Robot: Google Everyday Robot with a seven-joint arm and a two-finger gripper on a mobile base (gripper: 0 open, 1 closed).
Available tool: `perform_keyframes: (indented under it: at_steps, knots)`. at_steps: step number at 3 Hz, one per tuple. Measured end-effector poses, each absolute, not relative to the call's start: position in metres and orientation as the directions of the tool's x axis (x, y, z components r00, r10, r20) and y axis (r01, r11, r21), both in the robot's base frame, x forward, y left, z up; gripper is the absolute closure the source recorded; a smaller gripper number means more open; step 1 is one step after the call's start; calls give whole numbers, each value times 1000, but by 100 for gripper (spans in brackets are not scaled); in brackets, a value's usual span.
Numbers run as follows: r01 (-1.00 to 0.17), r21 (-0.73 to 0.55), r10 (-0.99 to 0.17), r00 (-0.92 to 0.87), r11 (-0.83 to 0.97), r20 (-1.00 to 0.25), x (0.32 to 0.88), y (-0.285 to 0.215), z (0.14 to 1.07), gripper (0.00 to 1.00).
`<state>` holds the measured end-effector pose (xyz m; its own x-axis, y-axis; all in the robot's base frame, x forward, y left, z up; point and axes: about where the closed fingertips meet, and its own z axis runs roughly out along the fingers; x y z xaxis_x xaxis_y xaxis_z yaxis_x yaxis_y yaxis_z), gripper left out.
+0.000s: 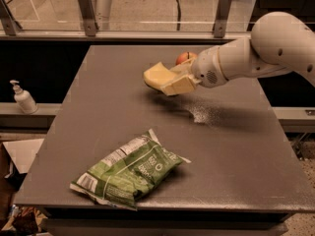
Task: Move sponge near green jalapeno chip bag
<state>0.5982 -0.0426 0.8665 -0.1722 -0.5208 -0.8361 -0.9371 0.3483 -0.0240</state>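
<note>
1. Claw (pixel 170 84): I see it above the far middle of the surface (pixel 98 97), reaching in from the right at the end of the white arm (pixel 275 43). Its pale fingers are clamped on the sponge.
2. Sponge (pixel 155 74): a pale yellow block, held clear of the surface with its shadow lying just beneath it. It juts out to the left of the claw.
3. Green jalapeno chip bag (pixel 130 171): lying flat near the front edge, left of centre, its barcode end toward the front left corner. It is well apart from the sponge, with only bare surface between them.
4. Red round object (pixel 186 58): on the surface just behind the claw, partly hidden by it; I cannot tell what it is.
5. Pale scuffed patch (pixel 199 114): on the surface, below and right of the claw.
6. Pump bottle (pixel 22 97): white, upright on the ledge left of the surface, off my working area.
</note>
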Motion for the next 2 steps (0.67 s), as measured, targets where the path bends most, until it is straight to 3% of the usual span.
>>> perform_keyframes:
  at_steps: [1, 2]
  knots:
    - [-941, -21, -532, -172, 337, -829, 565, -88, 860, 100]
    - [-941, -21, -532, -172, 337, -829, 564, -88, 860, 100]
